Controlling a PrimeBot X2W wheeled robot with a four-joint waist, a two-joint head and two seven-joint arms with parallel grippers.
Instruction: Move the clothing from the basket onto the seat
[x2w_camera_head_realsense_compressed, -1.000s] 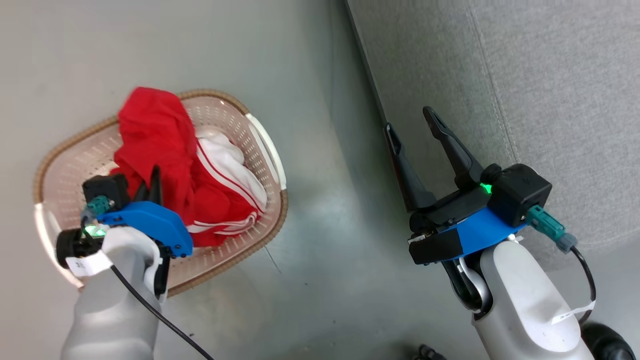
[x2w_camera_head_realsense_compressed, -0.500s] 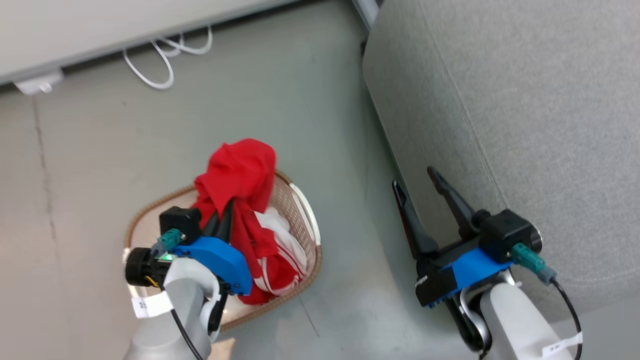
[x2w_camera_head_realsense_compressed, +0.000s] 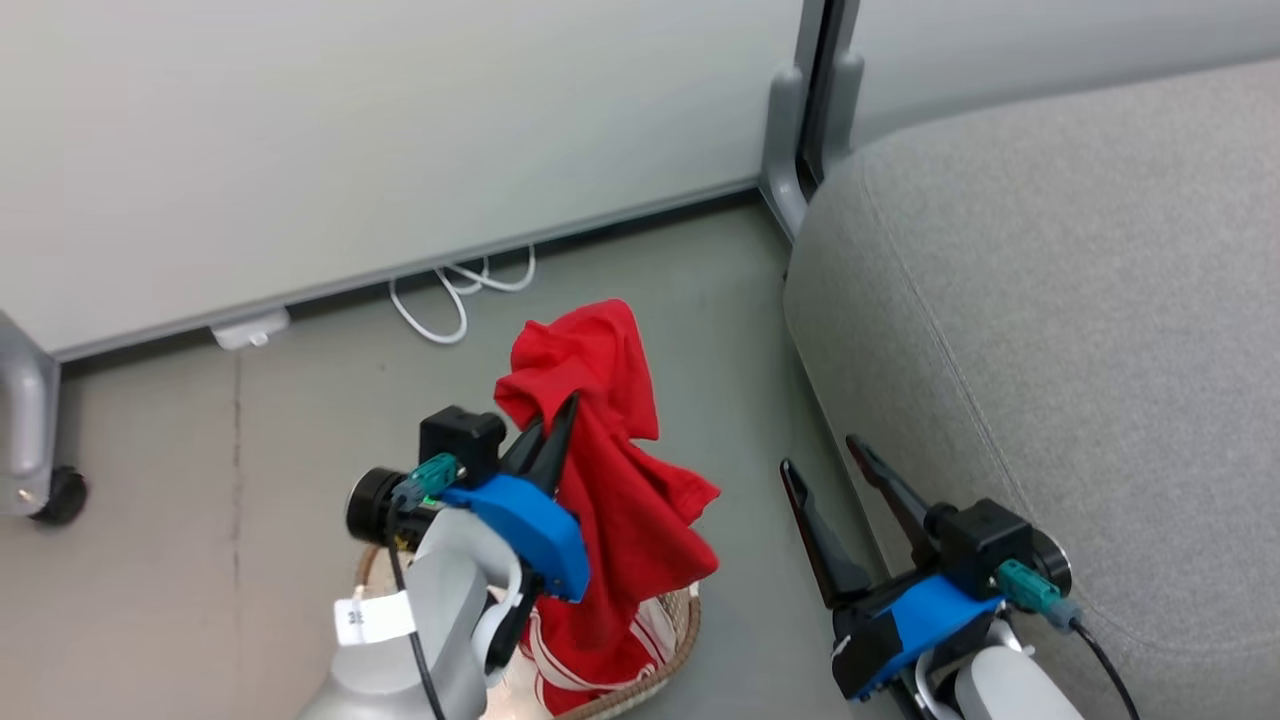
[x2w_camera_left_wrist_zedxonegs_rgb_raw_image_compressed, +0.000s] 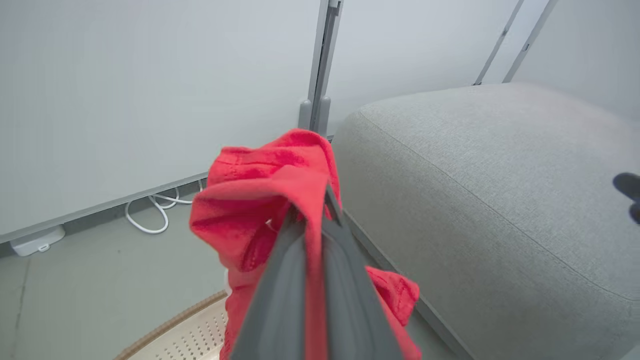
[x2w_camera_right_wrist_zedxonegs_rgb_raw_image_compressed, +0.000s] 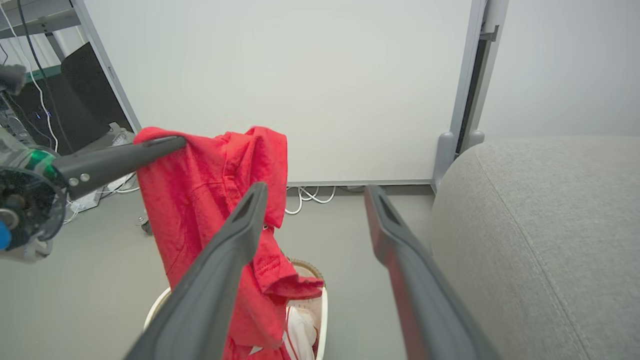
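Grey seat (x2w_camera_head_realsense_compressed: 1050, 340) takes up the right side, rounded edge and stitched seam showing, nothing on it. Pale wall panel behind, grey floor (x2w_camera_head_realsense_compressed: 300, 430) below.

Basket (x2w_camera_head_realsense_compressed: 688, 625) sits on the floor left of the seat, apart from it, partly hidden under the left arm. Cream perforated wall and brown woven rim show.

Plain red garment (x2w_camera_head_realsense_compressed: 620, 490) hangs up above the basket, bunched at the top, its lower end trailing down into the basket mouth. It is not on the seat.

Striped red-and-white garment (x2w_camera_head_realsense_compressed: 620, 650) lies inside the basket, under the hanging one. Cannot tell if the two touch.

Left gripper (x2w_camera_head_realsense_compressed: 555, 415) is pinched tight on the plain red garment near its top fold, with cloth between the fingers in the left wrist view.

Right gripper (x2w_camera_head_realsense_compressed: 820, 453) has its fingers spread wide and holds nothing, hovering at the seat's left edge.

White cable (x2w_camera_head_realsense_compressed: 450, 300) lies looped on the floor by the wall.
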